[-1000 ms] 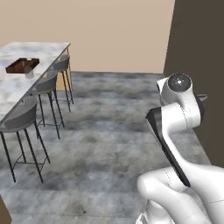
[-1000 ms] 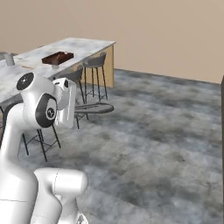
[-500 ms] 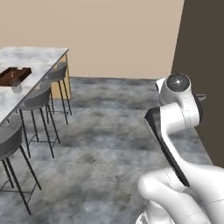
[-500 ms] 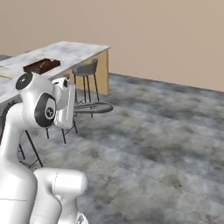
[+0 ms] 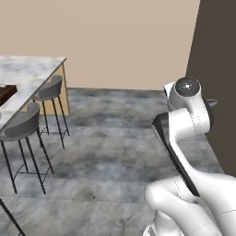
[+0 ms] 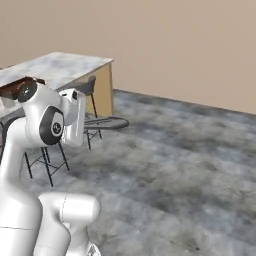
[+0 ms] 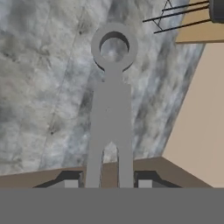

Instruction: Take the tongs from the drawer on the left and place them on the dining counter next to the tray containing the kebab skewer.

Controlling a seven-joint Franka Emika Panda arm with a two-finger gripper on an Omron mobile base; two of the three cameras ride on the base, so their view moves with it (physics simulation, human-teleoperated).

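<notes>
My gripper [image 7: 109,181] is shut on the grey metal tongs [image 7: 112,109], which reach away from the fingers with the ring end farthest out. From the right base view the tongs [image 6: 107,122] stick out level from the gripper [image 6: 86,126] above the floor. At the left, the dining counter [image 5: 34,69] [image 6: 67,67] carries the dark brown tray [image 5: 4,92] [image 6: 12,87], cut by the frame edge in one view and partly behind my arm in the other. The kebab skewer is hidden. The drawer is out of view.
Grey bar stools [image 5: 48,92] [image 5: 23,124] [image 6: 87,87] line the counter's near side. Mottled grey floor [image 5: 115,152] stretches between me and the counter. A beige wall [image 5: 124,41] closes the back and a dark panel [image 5: 216,69] stands at the right.
The whole scene has slid left and closer in both base views, so the base has moved. The arm's pose and its hold on the tongs are unchanged.
</notes>
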